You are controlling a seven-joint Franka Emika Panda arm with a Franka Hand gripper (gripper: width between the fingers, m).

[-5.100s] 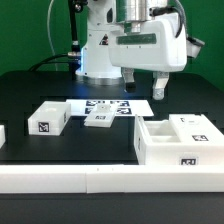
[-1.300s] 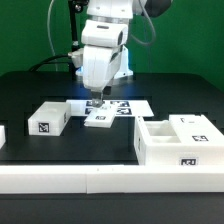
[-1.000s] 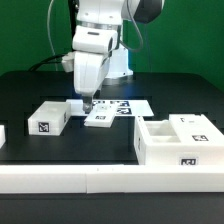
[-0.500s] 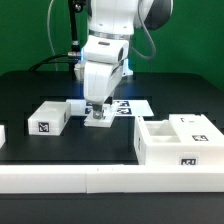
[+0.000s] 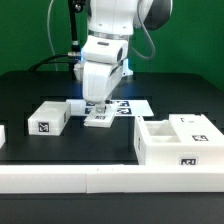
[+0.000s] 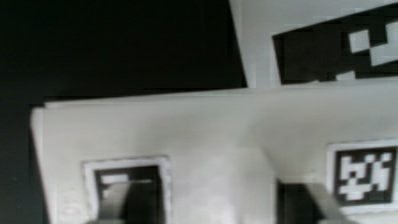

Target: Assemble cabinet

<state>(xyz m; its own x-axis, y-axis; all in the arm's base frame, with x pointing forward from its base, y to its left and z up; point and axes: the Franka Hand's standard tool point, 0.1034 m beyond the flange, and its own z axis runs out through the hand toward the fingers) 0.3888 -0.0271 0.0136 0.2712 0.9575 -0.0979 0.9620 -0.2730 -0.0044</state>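
We judge this the pick-up: our gripper [image 5: 96, 108] sits on the small block [image 5: 98, 120] at the marker board's [image 5: 138, 105] edge, whether pinching we cannot tell, and next comes a lift toward the cabinet [image 5: 160, 150].

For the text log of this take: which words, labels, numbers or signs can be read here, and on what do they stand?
No words, brand names or numbers can be read in either view.
The only signs are black-and-white square tags, patterns and not text: on the cabinet, the small flat block, the block at the exterior view's left and the marker board.
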